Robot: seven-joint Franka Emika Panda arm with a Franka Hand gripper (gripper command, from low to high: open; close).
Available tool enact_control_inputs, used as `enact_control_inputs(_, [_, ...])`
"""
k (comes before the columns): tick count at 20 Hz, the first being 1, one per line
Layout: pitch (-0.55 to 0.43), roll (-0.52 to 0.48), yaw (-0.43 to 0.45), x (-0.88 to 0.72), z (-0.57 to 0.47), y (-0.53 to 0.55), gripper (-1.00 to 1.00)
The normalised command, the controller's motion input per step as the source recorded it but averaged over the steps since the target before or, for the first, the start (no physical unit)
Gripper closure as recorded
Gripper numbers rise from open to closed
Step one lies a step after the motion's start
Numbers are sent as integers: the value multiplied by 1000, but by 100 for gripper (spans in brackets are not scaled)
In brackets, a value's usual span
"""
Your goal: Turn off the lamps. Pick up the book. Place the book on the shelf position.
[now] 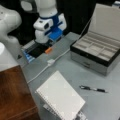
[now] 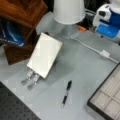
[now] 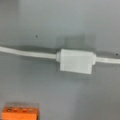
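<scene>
Front view: arm's blue-and-white hand with the fingers hangs at top left above the desk, over a dark tray; can't tell how far the fingers are spread, nothing seen in them. Orange block sits just under them. White switch on its thin cord lies on the desk near the fingers, a bit toward the view's bottom. Book, white, spiral edge on its left, leans tilted on a metal stand, well apart from the fingers. Brown wooden shelf block at bottom left, nothing on it. Grey compartment box, lid up, at right; black pen below it.

Front view, opposite side: hand and fingers at top right. Lamp shade at top centre, off-white, no glow visible. Cord runs from it to the switch, below the fingers. Book propped on the stand, beside the wooden block. Pen lower centre, box corner bottom right.

Wrist view: fingers not visible. Switch lies centred on the desk, cord leaving both ends. Orange block at bottom left.
</scene>
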Motion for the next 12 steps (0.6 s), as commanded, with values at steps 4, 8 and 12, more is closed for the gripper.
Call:
enact_control_inputs(4, [261, -186, 200, 530, 369, -237, -100])
enact_control_inputs(8, [302, -165, 165, 504, 395, -256, -100])
enact_control_inputs(12, [340, -337, 137, 511, 326, -171, -100])
